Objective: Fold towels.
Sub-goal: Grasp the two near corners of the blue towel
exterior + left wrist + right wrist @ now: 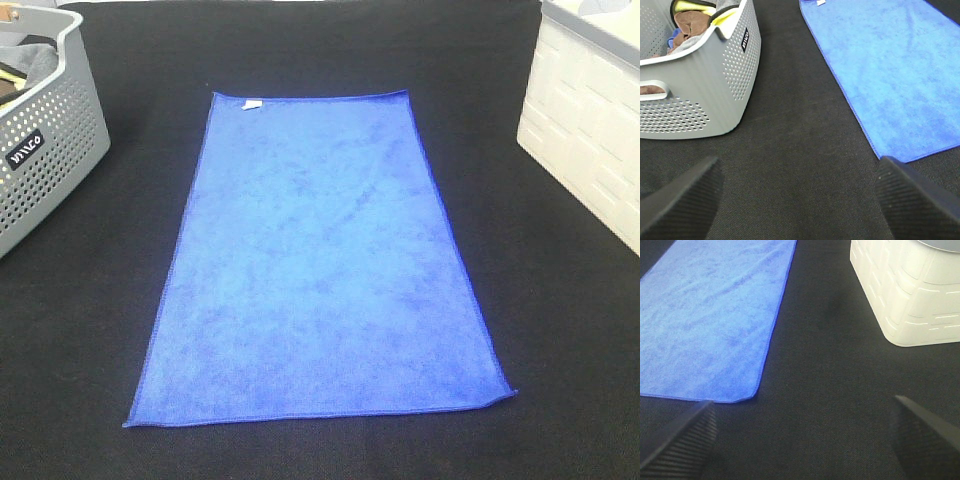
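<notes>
A blue towel (320, 260) lies spread flat and unfolded on the black table, its long side running from near to far, with a small white tag (252, 103) at its far left corner. It also shows in the left wrist view (890, 70) and in the right wrist view (710, 315). Neither arm shows in the high view. My left gripper (797, 200) is open and empty above bare table, left of the towel's near left corner. My right gripper (805, 440) is open and empty above bare table, right of the towel's near right corner.
A grey perforated basket (45, 140) holding several cloths stands at the far left; it also shows in the left wrist view (700, 95). A white patterned bin (590, 130) stands at the far right, and shows in the right wrist view (910, 295).
</notes>
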{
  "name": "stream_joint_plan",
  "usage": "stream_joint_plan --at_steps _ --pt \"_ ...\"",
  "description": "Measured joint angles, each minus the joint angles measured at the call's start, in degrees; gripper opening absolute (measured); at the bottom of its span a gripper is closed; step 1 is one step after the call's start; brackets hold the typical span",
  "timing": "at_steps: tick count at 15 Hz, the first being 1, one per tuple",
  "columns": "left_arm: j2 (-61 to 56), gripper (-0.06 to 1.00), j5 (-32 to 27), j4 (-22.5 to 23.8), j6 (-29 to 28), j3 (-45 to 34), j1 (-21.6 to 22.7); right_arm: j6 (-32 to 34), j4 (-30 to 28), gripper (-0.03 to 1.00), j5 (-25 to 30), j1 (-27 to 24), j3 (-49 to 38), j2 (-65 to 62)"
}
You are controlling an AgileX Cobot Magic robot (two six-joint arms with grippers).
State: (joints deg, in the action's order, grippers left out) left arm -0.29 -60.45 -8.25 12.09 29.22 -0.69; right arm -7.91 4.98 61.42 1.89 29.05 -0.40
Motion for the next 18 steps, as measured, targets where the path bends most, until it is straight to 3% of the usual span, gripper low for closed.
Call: stream_joint_plan --at_steps 18 --pt "0.00 0.80 0.00 0.00 0.00 0.00 0.00 0.00 0.00 0.87 0.00 0.00 0.00 0.00"
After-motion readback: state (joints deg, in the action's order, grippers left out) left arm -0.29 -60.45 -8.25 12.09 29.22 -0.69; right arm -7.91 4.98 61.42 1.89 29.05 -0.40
